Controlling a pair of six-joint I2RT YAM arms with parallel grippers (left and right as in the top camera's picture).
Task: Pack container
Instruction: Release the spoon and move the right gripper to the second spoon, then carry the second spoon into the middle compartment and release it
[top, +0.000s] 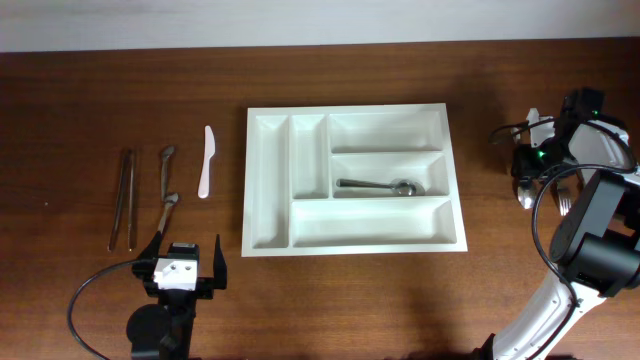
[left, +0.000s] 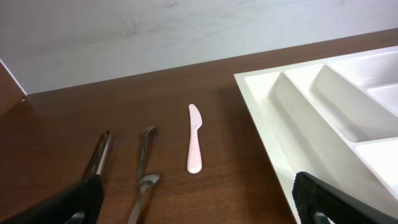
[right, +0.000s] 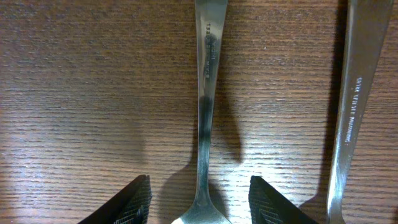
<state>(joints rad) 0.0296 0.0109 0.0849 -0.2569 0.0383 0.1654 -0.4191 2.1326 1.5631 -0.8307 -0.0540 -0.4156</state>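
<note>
The white five-compartment tray lies mid-table, and its corner shows in the left wrist view. One metal spoon lies in its middle right compartment. My right gripper is far right, low over the table. In the right wrist view it is open, its fingers on either side of a metal spoon's handle without touching it. A second metal utensil lies just to the right. My left gripper is open and empty near the front left.
Left of the tray lie a white plastic knife, two small metal utensils and a pair of long metal pieces. A spoon bowl and a fork show by the right arm.
</note>
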